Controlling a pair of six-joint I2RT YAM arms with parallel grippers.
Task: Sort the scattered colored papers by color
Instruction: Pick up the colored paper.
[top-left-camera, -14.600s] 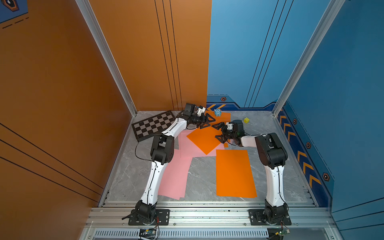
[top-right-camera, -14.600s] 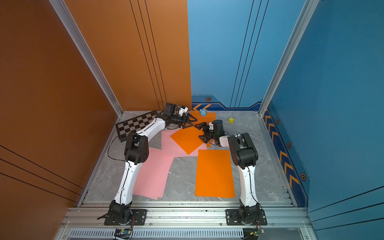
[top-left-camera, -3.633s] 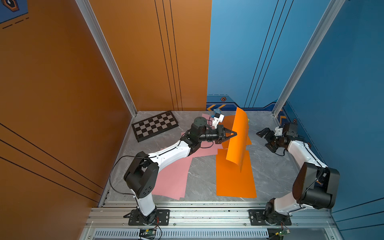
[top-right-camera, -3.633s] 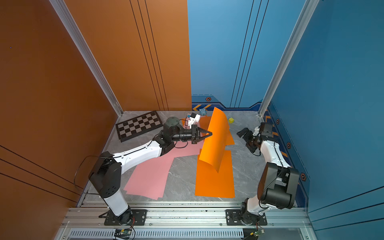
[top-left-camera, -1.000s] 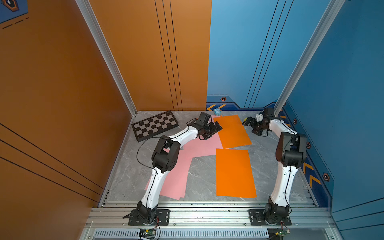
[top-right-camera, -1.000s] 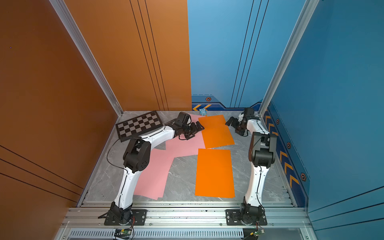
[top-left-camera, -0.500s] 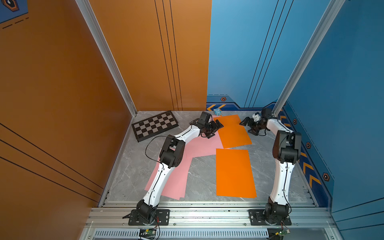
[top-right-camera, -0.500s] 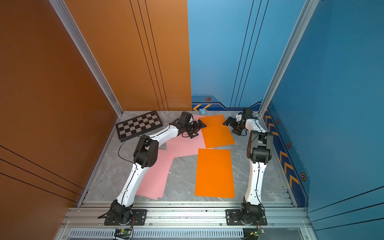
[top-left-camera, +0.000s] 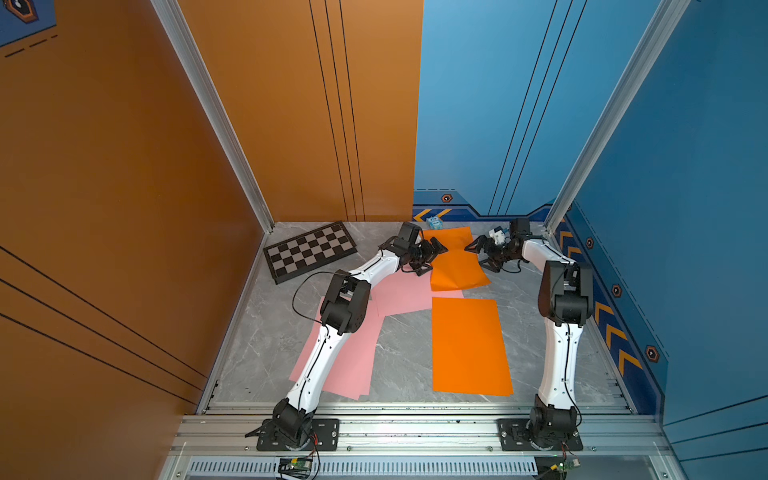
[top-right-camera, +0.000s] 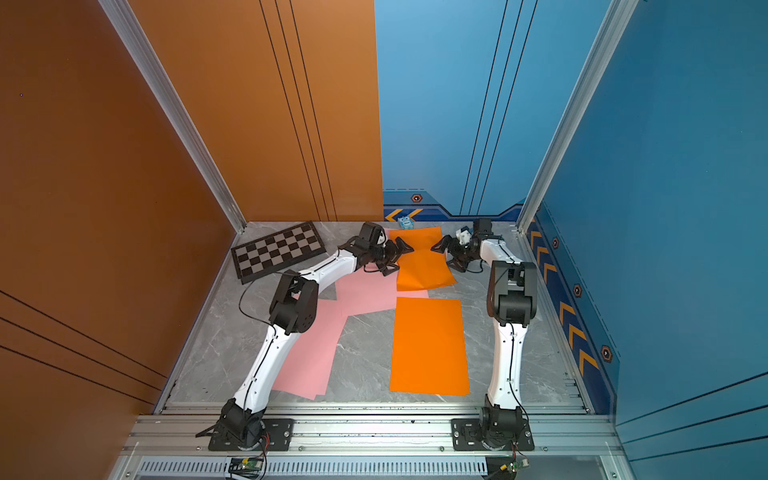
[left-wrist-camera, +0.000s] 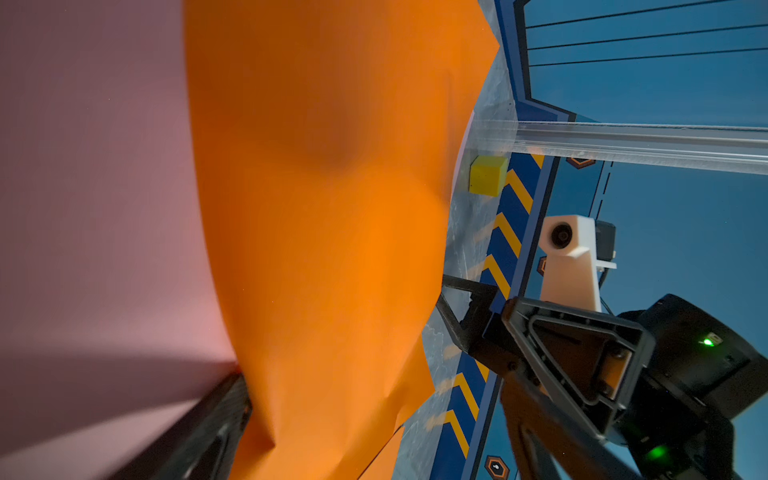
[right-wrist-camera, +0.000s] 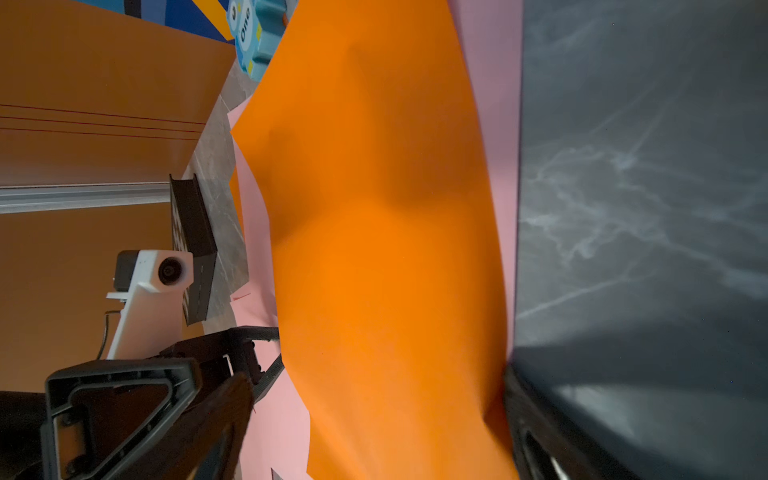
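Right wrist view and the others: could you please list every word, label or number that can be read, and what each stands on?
"One": on the small blue box, beside a cartoon face; the rest of its print is cut off.
In both top views its print is too small to read.
Hexagon emblem on the blue wall trim: a sign with no legible letters.
Orange papers, pink papers, checkered board: no text.
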